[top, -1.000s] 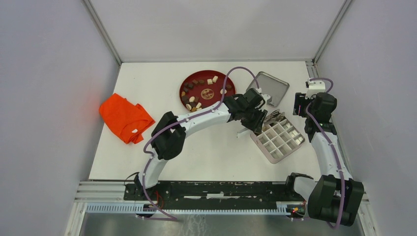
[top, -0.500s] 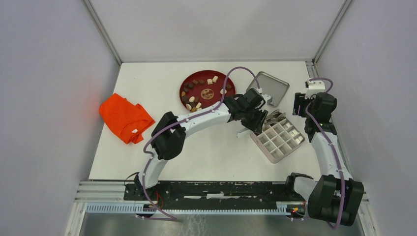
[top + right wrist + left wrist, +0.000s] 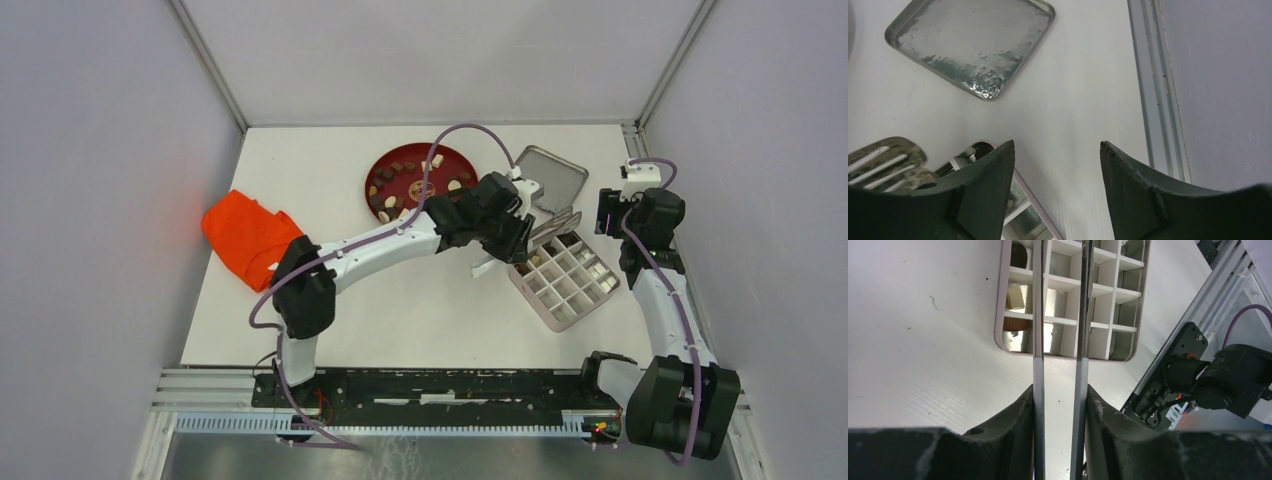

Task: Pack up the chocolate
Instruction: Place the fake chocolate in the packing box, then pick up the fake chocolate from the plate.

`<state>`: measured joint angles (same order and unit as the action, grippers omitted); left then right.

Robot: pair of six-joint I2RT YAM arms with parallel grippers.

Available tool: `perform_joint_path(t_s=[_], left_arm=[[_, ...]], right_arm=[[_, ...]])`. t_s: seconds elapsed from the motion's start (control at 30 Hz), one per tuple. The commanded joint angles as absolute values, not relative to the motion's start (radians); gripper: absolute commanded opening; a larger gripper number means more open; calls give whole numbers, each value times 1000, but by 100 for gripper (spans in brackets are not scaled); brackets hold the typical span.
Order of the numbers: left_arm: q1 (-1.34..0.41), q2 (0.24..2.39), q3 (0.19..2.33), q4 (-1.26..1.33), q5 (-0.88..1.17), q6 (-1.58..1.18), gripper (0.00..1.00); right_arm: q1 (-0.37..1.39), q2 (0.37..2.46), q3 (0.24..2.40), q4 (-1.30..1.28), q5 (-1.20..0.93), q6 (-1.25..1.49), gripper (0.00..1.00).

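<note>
- Now the left claw is clamping the tweezers, whose two blades are reaching out over the box.
- A few pieces of chocolate are sitting in the box's edge compartments, and the rest are lying on the red plate.
- The right claw is hanging with its fingers apart, gripping nothing, over the counter near the steel tray.
</note>
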<state>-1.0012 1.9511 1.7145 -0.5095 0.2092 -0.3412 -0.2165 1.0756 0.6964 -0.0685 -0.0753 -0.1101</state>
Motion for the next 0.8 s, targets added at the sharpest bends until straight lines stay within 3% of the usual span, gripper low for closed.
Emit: perform_joint_path(t_s=[0.0, 0.4, 0.77], left_arm=[[-1000, 1803, 1613, -436, 134, -367, 33], [-722, 1499, 1235, -441, 120, -364, 33], [-534, 1638, 1341, -501, 152, -256, 36]], right_arm=[[-212, 1070, 704, -49, -82, -115, 69], [-213, 1074, 701, -47, -104, -112, 69], [-213, 1086, 703, -52, -113, -114, 69]])
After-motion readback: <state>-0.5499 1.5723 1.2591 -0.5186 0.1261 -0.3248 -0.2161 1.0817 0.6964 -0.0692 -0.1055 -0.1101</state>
